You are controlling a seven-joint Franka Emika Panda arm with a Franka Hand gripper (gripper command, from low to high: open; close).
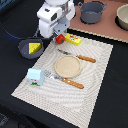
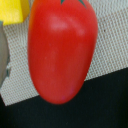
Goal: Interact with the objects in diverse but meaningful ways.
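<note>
The red tomato is right under my gripper, at the far edge of the woven placemat. In the wrist view the tomato fills most of the picture, very close to the camera, and the fingers are open though they are mostly hidden. The yellow rectangular box lies just to the exterior view's right of it, and a corner of the box shows in the wrist view. A holed yellow cheese wedge sits in the dark grey frying pan. The white-blue milk carton stands on the mat.
A round wooden plate lies mid-mat with a wooden-handled knife and fork beside it. A grey pot and another pot stand on the brown board at the back. Black cloth surrounds the mat.
</note>
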